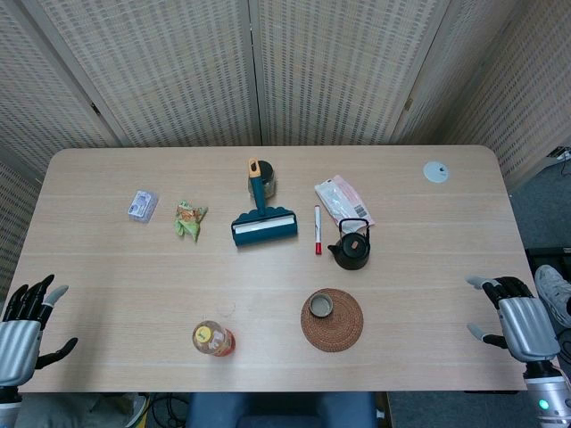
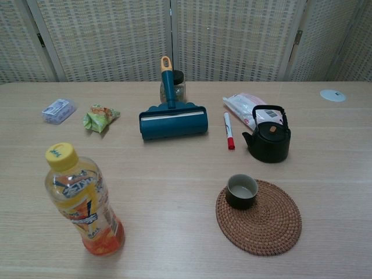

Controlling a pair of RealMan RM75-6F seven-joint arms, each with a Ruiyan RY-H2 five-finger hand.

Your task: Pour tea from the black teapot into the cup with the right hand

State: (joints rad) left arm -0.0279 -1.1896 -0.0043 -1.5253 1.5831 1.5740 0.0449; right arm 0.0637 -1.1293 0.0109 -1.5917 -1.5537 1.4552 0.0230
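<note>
The black teapot (image 1: 351,246) (image 2: 268,140) stands upright on the table, right of centre, its handle raised. A small dark cup (image 1: 321,308) (image 2: 241,191) sits on the left part of a round woven coaster (image 1: 333,321) (image 2: 260,217), in front of the teapot. My right hand (image 1: 516,319) hovers open at the table's right front edge, well to the right of both. At the left front corner my left hand (image 1: 25,321) is open too, holding nothing. Neither hand shows in the chest view.
A red marker (image 1: 317,229) (image 2: 228,130) and a white packet (image 1: 342,200) (image 2: 249,108) lie beside the teapot. A blue lint roller (image 1: 262,218) (image 2: 172,115), a green wrapper (image 1: 189,218), a small clear pack (image 1: 142,205), an orange drink bottle (image 1: 212,339) (image 2: 81,200) and a grey disc (image 1: 435,171) are also on the table.
</note>
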